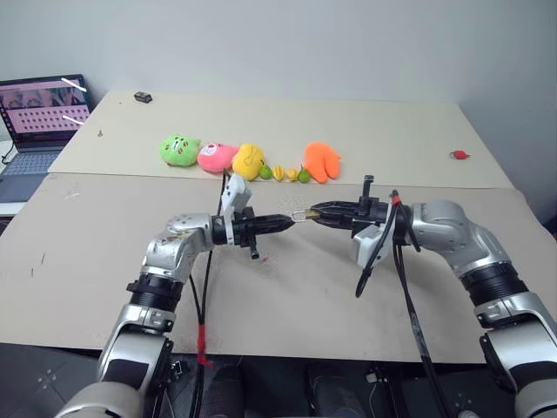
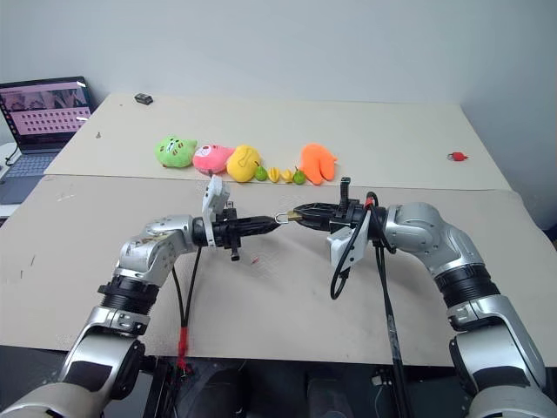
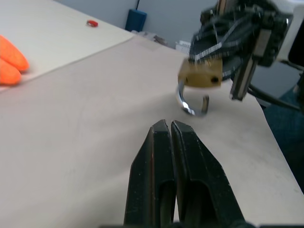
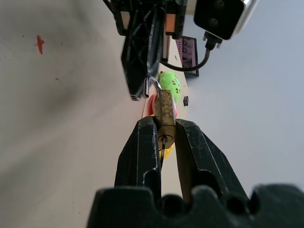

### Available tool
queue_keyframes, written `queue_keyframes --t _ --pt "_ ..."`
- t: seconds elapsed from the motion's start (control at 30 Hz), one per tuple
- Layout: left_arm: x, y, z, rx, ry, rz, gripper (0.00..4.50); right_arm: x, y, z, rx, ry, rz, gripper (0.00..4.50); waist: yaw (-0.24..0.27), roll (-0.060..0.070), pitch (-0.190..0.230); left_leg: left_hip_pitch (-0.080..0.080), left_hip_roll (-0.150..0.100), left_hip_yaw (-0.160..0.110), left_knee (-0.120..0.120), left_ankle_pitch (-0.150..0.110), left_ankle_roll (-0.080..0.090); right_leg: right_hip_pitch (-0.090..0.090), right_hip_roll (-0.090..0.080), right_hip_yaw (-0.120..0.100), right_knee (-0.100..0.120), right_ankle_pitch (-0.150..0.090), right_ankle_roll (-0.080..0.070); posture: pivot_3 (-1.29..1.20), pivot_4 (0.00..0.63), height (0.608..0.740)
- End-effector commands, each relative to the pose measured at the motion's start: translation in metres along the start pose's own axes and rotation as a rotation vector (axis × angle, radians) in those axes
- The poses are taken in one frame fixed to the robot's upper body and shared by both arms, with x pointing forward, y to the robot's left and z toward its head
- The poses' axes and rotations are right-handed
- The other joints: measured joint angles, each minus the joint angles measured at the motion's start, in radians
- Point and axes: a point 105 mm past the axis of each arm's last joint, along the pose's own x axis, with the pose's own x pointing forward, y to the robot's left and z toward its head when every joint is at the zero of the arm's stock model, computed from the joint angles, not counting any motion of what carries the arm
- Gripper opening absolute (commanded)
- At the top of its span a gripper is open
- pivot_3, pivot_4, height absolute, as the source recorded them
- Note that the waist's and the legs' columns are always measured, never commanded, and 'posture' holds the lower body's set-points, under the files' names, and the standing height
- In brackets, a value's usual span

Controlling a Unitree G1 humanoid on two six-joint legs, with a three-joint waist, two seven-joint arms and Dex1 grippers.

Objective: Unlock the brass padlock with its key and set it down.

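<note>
The brass padlock (image 4: 165,111) is small and gold, and it hangs in the air above the tan table (image 1: 104,287). My right gripper (image 4: 164,121) is shut on its body, with the key in the keyhole (image 4: 165,138) facing that wrist. The silvery shackle (image 3: 191,107) points toward my left gripper (image 3: 167,124), and one of its legs seems to stand free of the body. My left gripper is shut with nothing between its fingers, its tip just short of the shackle. From the head, both grippers meet tip to tip over the table's middle, at the padlock (image 1: 302,214). The key is seen edge-on between my right fingers.
A row of plush toys and small toy fruits (image 1: 248,160) lies on the far table. A laptop (image 1: 39,117) stands at far left. A small black object (image 1: 143,97) and a small red object (image 1: 459,155) lie near the back.
</note>
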Motion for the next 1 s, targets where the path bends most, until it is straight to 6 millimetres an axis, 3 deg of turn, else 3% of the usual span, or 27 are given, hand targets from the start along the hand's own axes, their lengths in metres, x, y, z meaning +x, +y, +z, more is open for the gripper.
queue_keyframes --t 0.03,0.13,0.27,0.4,0.7,1.0 --pt "0.006 -0.013 0.022 0.014 -0.065 -0.062 0.16 -0.003 -0.014 0.001 -0.028 -0.005 -0.049 0.12 -0.001 0.0 0.0 0.0 0.0 0.0 0.0 0.0 0.0 0.0 0.0 0.0 0.0 0.0 0.0 0.0 0.15 0.717" --pt "0.002 -0.035 0.01 -0.016 0.026 -0.175 0.16 -0.003 -0.014 0.001 -0.029 -0.005 -0.049 0.12 -0.006 0.0 0.0 0.0 0.0 0.0 0.0 0.0 0.0 0.0 0.0 0.0 0.0 0.0 0.0 0.0 0.15 0.717" --pt "-0.012 -0.012 -0.001 -0.017 0.076 -0.064 0.16 -0.002 -0.015 0.001 -0.029 -0.008 -0.053 0.12 -0.002 0.0 0.0 0.001 0.0 0.0 0.0 0.0 0.0 0.0 0.0 0.0 0.001 0.0 0.0 0.0 0.15 0.717" --pt "-0.015 0.001 0.007 -0.022 0.033 -0.005 0.16 -0.003 -0.014 0.002 -0.03 -0.01 -0.049 0.12 -0.003 0.0 0.0 0.002 0.0 0.0 0.0 0.0 0.0 0.0 0.0 0.0 0.001 0.0 0.0 0.0 0.15 0.717" --pt "0.002 0.001 0.045 -0.12 -0.157 -0.003 0.16 -0.003 -0.016 0.001 -0.036 -0.01 -0.047 0.12 0.0 0.0 0.0 0.0 0.0 0.0 0.0 0.0 0.0 0.0 0.0 0.0 0.0 0.0 0.0 0.0 0.15 0.717" --pt "0.0 0.002 0.043 -0.127 -0.144 -0.006 0.16 -0.002 -0.018 0.001 -0.044 -0.012 -0.048 0.12 -0.003 0.0 0.0 0.001 0.0 0.0 0.0 0.0 0.0 0.0 0.0 0.0 0.0 0.0 0.0 0.0 0.15 0.717"
